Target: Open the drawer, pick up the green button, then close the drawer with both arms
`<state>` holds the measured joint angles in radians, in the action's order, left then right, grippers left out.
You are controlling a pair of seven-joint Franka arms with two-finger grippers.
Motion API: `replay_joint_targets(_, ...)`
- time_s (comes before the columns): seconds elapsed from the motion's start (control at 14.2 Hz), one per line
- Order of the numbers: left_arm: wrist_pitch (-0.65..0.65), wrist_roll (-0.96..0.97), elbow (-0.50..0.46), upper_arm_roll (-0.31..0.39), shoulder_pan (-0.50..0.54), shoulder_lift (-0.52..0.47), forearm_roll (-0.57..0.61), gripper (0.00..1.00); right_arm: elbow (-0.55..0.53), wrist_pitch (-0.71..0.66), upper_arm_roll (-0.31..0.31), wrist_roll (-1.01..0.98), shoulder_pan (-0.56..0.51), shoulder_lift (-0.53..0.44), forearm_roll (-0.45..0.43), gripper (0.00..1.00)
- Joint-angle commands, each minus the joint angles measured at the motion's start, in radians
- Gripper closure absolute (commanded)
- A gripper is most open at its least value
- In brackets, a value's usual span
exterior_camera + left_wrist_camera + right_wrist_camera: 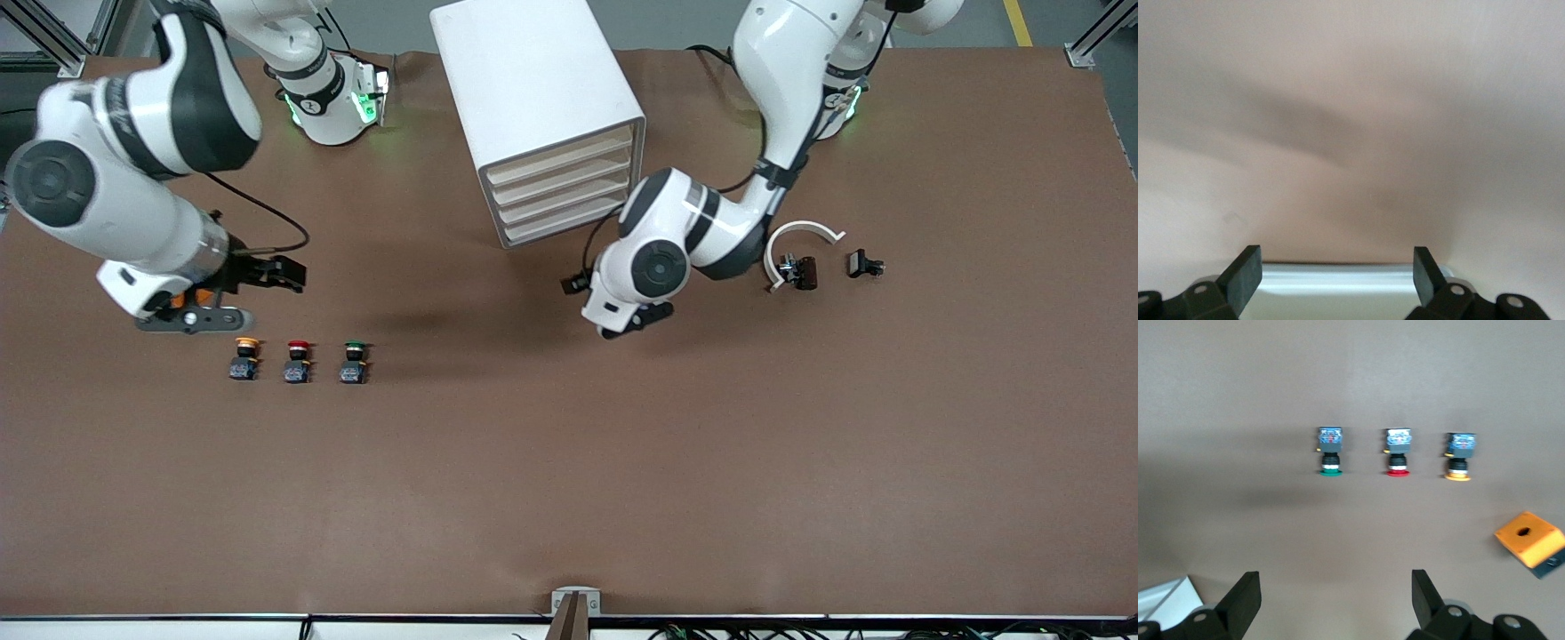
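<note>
Drawer (562,224) seen shut, upper centre. Button (354,363) lies left of centre, beside red-capped button (298,361). Right gripper (1331,603) spread wide above row; left gripper (1337,277) wide, empty, centre frame.

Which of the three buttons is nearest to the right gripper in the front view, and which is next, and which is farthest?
From the open right gripper:
1. Yellow-orange-capped button, at the row's end toward the right arm.
2. Red-capped button, in the middle.
3. Green-capped button, at the row's end toward the cabinet.
</note>
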<state>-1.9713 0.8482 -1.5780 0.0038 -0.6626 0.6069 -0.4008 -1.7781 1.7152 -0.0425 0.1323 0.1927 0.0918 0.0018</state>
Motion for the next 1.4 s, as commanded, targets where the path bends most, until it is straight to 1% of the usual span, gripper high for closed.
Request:
replay_joint_targets(0.0,0.032,0.012,0.058,-0.004,0.069,-0.038,0.135,0.00,0.113,-0.107,0.010,-0.063,-0.062,0.009,0.003,0.00)
replay_joint_targets(0.14,0.040,0.012,0.096,-0.004,0.115,-0.056,0.189,0.00,0.213,-0.201,0.010,-0.066,-0.081,0.009,0.003,0.00)
replay_joint_targets(0.28,0.071,0.011,0.127,-0.002,0.149,-0.067,0.210,0.00,0.270,-0.246,0.009,-0.069,-0.087,0.009,0.001,0.00)
replay_joint_targets(0.42,0.088,0.008,0.156,-0.005,0.213,-0.085,0.252,0.00,0.278,-0.247,0.007,-0.132,-0.114,0.008,0.001,0.00)
replay_joint_targets(0.56,0.117,0.009,0.159,-0.002,0.248,-0.120,0.258,0.00,0.279,-0.236,0.009,-0.233,-0.153,0.008,0.003,0.00)
replay_joint_targets(0.63,0.129,0.008,0.159,0.004,0.268,-0.136,0.275,0.00,0.281,-0.233,0.009,-0.249,-0.157,0.003,0.003,0.00)
replay_joint_targets(0.7,0.132,-0.003,0.159,-0.001,0.294,-0.163,0.318,0.00,0.285,-0.232,0.009,-0.249,-0.157,-0.006,-0.005,0.00)
replay_joint_targets(0.84,0.147,-0.066,0.156,0.007,0.313,-0.220,0.341,0.00,0.298,-0.230,0.010,-0.249,-0.157,-0.012,-0.009,0.00)
replay_joint_targets(0.98,0.224,-0.087,0.159,0.013,0.354,-0.277,0.341,0.00,0.324,-0.224,0.016,-0.237,-0.148,-0.010,-0.017,0.00)
replay_joint_targets(1.12,0.302,-0.110,0.159,0.015,0.366,-0.324,0.343,0.00,0.330,-0.235,0.012,-0.235,-0.156,-0.004,-0.014,0.00)
replay_joint_targets(1.26,0.335,-0.155,0.159,0.021,0.367,-0.367,0.341,0.00,0.330,-0.236,-0.002,-0.237,-0.206,-0.003,0.033,0.00)
replay_joint_targets(1.33,0.342,-0.172,0.159,0.019,0.386,-0.380,0.343,0.00,0.330,-0.226,-0.002,-0.235,-0.211,-0.003,0.073,0.00)
